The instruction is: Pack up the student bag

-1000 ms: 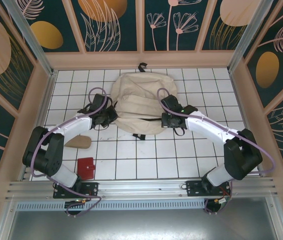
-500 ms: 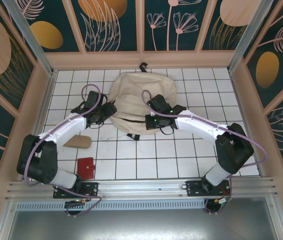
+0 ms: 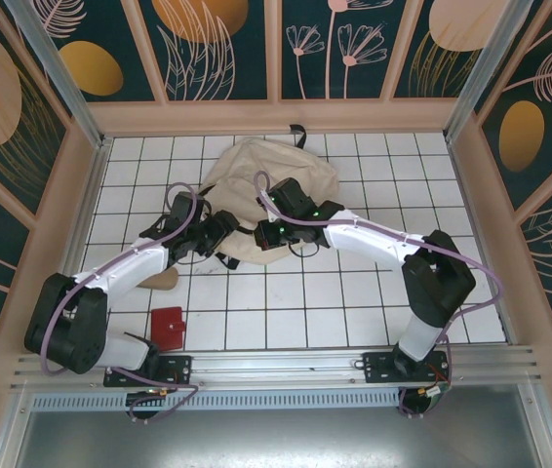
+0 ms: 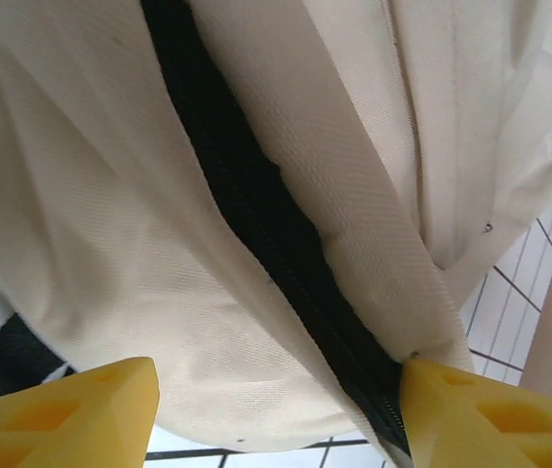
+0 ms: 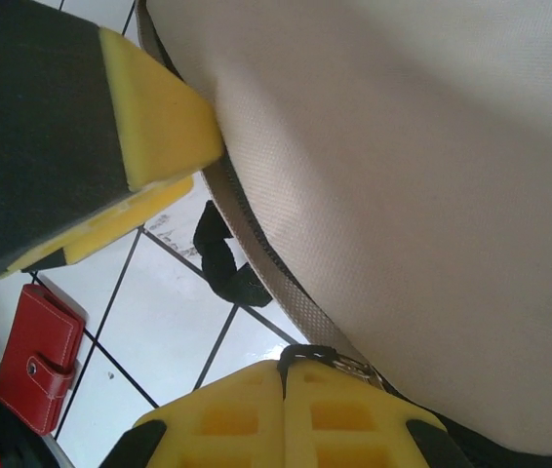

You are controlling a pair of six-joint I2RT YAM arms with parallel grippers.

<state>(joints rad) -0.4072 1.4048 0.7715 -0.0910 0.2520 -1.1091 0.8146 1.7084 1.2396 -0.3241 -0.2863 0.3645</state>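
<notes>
Count: 1 student bag (image 3: 276,180), 1 red wallet (image 3: 168,327), 1 tan flat piece (image 3: 162,280), 2 arms.

Student bag: sits far-centre on the desk (image 3: 354,312), crumpled and bunched up. Soft cream fabric with a visible twill weave in both wrist views. One black carry loop (image 3: 298,130) sticks out at its far edge. One black zipper (image 4: 256,224) runs diagonally across the cloth, with folds either side. Along the bag's lower edge there is a beige woven webbing band (image 5: 266,263), a short black strap end (image 5: 222,258) lying on the tile, and a small metal ring (image 5: 349,366).

Left tool (image 4: 276,419): jaws wide apart, nothing clamped. The yellow ribbed pads (image 4: 61,419) sit at either side with bag fabric and zipper across the gap; the right-hand pad is against the zipper edge. In the top view it's at the bag's near-left edge (image 3: 222,226).

Right tool (image 5: 282,414): pads pressed flat together, no gap. The black strap and ring sit right at the tips; can't tell if anything is pinched. It's at the bag's near edge (image 3: 264,234), just beside the left tool.

Wallet: flat, rectangular, red, leather-look, with a snap tab. It lies near the left arm base, well apart from the bag.

Tan piece: flat, rounded, smooth, partly under the left arm.

Desk: white square tiles with dark grout, wood-framed walls around it.
</notes>
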